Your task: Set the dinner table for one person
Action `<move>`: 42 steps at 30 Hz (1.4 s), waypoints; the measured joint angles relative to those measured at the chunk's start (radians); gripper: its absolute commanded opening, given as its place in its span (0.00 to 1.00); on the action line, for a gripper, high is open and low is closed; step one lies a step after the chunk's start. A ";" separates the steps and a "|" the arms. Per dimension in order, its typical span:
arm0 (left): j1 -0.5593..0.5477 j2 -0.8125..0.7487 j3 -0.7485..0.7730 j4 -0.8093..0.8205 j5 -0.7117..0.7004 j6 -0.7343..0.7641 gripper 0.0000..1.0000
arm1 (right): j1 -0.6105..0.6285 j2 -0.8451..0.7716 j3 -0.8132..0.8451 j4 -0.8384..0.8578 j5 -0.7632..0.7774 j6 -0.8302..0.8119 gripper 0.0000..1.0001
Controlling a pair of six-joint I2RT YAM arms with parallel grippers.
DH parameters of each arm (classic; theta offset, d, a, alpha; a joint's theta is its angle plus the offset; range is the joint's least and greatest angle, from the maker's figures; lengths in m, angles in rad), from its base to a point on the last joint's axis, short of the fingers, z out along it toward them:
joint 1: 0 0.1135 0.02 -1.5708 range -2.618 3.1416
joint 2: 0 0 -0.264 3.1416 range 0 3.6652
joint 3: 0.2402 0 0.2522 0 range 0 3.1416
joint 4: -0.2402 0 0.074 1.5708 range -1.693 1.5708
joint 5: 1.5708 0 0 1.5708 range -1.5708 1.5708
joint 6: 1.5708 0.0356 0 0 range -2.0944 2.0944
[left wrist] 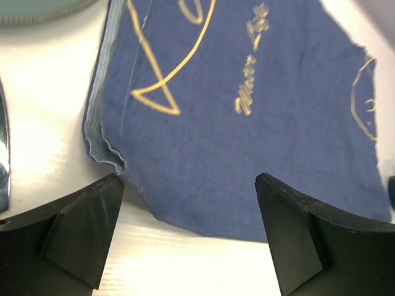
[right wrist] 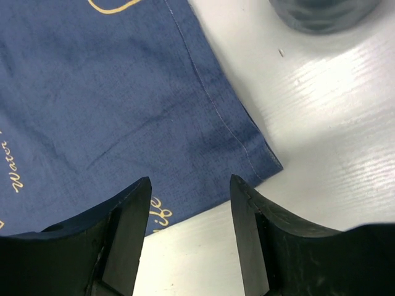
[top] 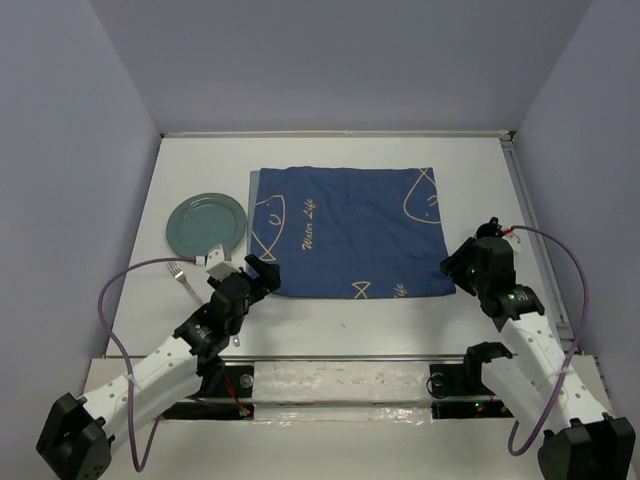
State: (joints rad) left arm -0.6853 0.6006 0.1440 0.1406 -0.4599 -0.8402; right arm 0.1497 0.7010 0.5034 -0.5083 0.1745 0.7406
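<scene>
Nearest us, the 2 arm bases (top: 72,440) sit at the near edge of the dinner table (top: 330,325), the big white top under everything. The left gripper (left wrist: 188,185) hovers over the near-left corner of the blue fish-patterned cloth (top: 350,232), jaws spread wide, holding nothing. The right gripper (right wrist: 190,185) hangs over the near-right corner, jaws parted, empty too. A fork (top: 180,274) lies left of the left gripper. Farther back, a green plate (top: 206,222) sits just beside the cloth's left edge.
</scene>
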 measured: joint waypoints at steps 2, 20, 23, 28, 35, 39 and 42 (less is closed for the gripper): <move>0.000 -0.014 0.040 -0.026 -0.011 0.030 0.99 | 0.000 0.015 0.005 0.016 -0.007 -0.019 0.41; -0.003 0.018 0.365 -0.063 0.022 0.265 0.99 | 0.000 0.673 0.052 0.466 -0.170 -0.094 0.00; -0.007 0.017 0.446 -0.109 0.057 0.298 0.99 | 0.000 0.737 0.084 0.519 -0.187 -0.095 0.00; -0.008 0.008 0.576 -0.156 0.097 0.377 0.99 | 0.000 0.786 0.099 0.585 -0.199 -0.093 0.00; -0.008 -0.063 0.636 -0.196 0.027 0.509 0.99 | 0.000 0.760 0.099 0.583 -0.218 -0.090 0.30; -0.006 -0.045 0.634 -0.233 -0.003 0.496 0.99 | 0.002 0.658 0.113 0.562 -0.240 -0.091 0.46; -0.006 -0.019 0.612 -0.251 -0.014 0.441 0.99 | 0.005 0.586 0.131 0.562 -0.269 -0.098 0.51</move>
State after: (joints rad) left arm -0.6910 0.5816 0.7559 -0.1108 -0.4740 -0.3988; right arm 0.1543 1.2865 0.6346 0.0532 -0.0944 0.6430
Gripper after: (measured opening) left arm 0.989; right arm 0.469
